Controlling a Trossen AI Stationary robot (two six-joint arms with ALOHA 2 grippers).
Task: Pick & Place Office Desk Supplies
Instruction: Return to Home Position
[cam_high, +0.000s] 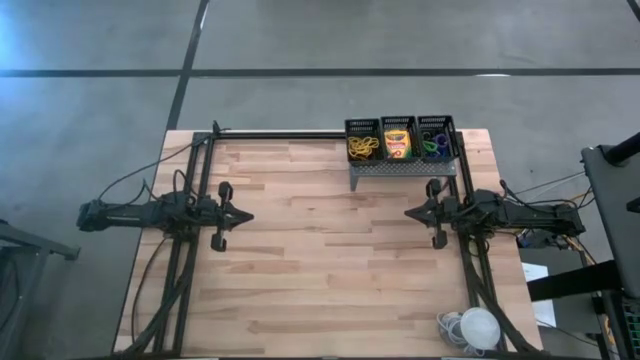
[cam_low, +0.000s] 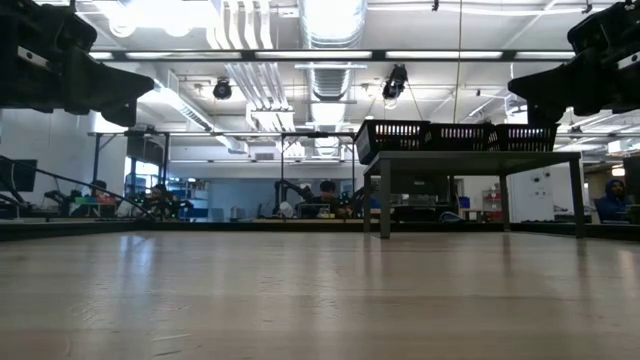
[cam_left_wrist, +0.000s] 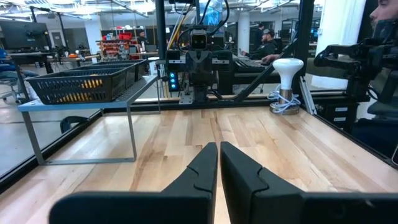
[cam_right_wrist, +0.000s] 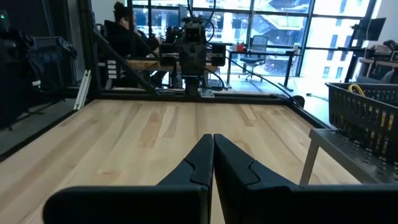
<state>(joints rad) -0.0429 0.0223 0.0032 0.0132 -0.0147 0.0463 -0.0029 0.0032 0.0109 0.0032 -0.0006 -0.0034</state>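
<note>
Both arms sit level over the bare surface (cam_high: 330, 280), nothing carried. The left pincer (cam_high: 243, 214) points in from the left side, fingers drawn together with only a sliver between them. The right pincer (cam_high: 409, 212) mirrors it from the right, tips pressed together too.

All the supplies are up on the grey stand (cam_high: 400, 168) at the far edge, in 3 mesh bins (cam_high: 363, 122): rubber bands (cam_high: 362, 148) in the left one, a crayon box (cam_high: 398, 143) in the middle, coloured rings (cam_high: 433, 144) in the right. The right pincer is near the stand's front corner, just short of it. The left pincer is well apart from it, across the surface.

Handling, by my read: the rubber bands are light, floppy and stretchy, best pinched across 1 strand. The crayon box is light, stiffish cardboard, so grip across its narrow faces without crushing. The coloured rings are small and smooth, likely to slip, so pinch through the loop. Sorting looks finished.
</note>
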